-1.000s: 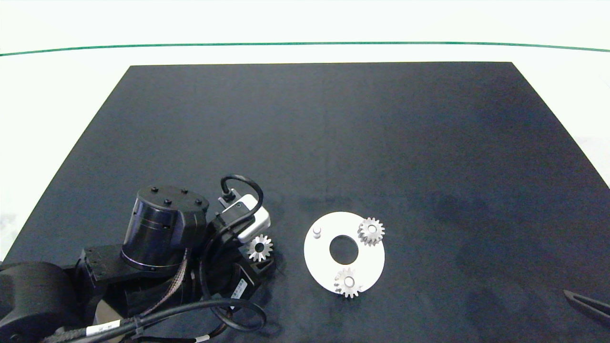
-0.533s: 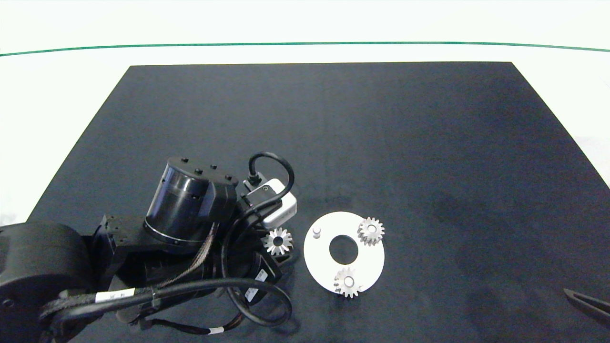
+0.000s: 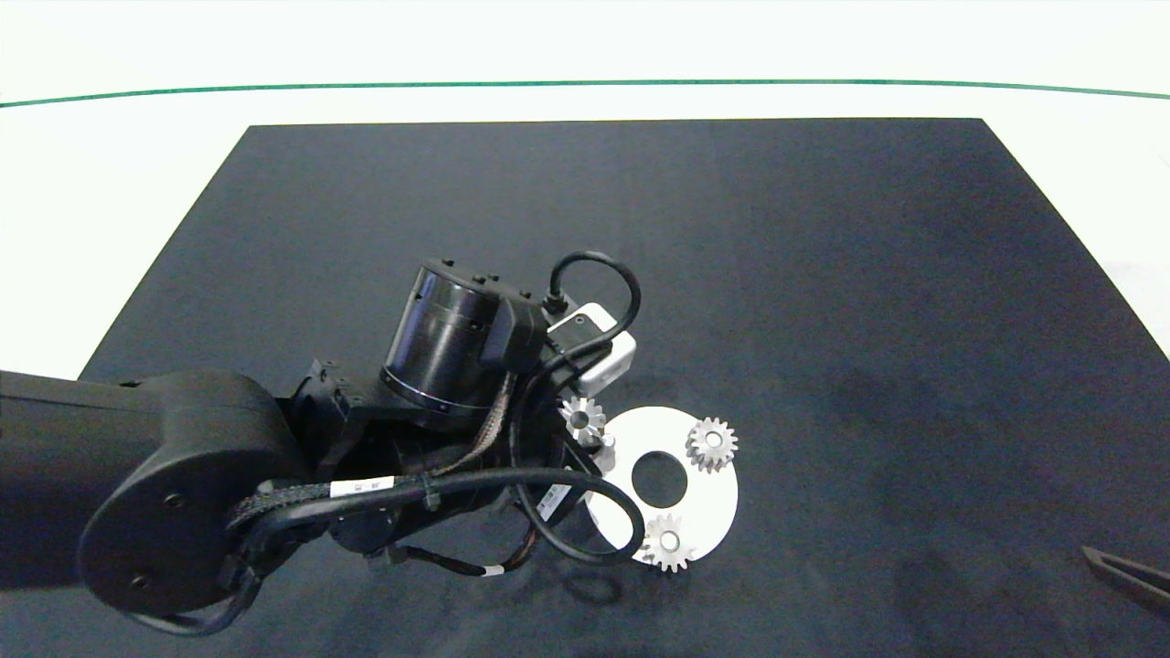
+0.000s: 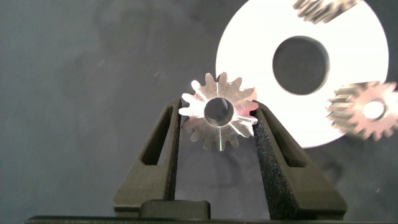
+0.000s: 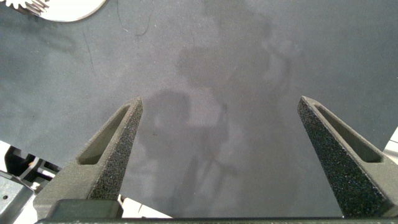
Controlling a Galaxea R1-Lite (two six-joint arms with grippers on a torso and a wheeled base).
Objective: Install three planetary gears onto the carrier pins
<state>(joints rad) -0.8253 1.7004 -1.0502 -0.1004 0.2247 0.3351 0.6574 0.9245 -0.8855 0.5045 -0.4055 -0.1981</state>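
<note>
The left gripper (image 4: 217,118) is holding the third planetary gear (image 4: 219,116) between its jaws, the two black pads pressing on the toothed rim from either side. In the head view that gear (image 3: 584,419) is sitting at the centre of the frame, right at the left edge of the white carrier disc (image 3: 708,493), just up and left of the free carrier pin (image 3: 605,441), which is showing as a small pale stub. The gear's hole is not on the pin yet, and the left arm and its looping black cable are covering the disc's left rim. The other two planetary gears are sitting on the disc, one at its upper right (image 3: 712,444) and one at its lower edge (image 3: 666,543); their pins are showing inside the centre holes. In the left wrist view both of these gears are partly cut off or blurred at the frame's right side.

The right gripper (image 5: 217,130) is hanging with its jaws spread wide over the bare dark mat on the counter (image 3: 640,228), holding nothing; in the head view only its tip (image 3: 1129,578) is showing at the lower right corner.
</note>
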